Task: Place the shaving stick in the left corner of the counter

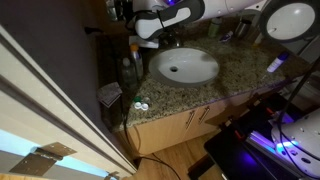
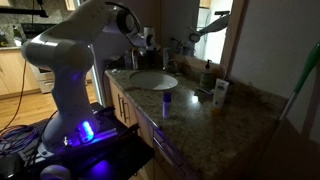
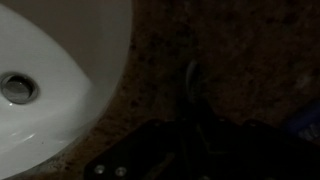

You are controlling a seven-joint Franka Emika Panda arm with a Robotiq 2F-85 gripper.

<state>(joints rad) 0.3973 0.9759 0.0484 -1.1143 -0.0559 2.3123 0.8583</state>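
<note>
Jaws hang above the counter (image 3: 240,50) by the basin (image 3: 60,50), opening indiscernible in darkness.

The speckled granite counter (image 2: 205,120) carries a sunken white oval basin (image 2: 152,80), a small blue-topped container (image 2: 167,100) well away from its rim, and a white tube (image 2: 220,92) near a dark bottle (image 2: 207,74).

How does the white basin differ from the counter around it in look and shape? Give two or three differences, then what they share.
Colour: the basin is plain white, while the counter is speckled brown-grey.
Shape: the basin is an oval hollow, and the counter is a flat top with straight edges.
Detail: the wrist view shows a round drain in the basin, and none in the counter.
Shared: both are parts of one vanity.
</note>
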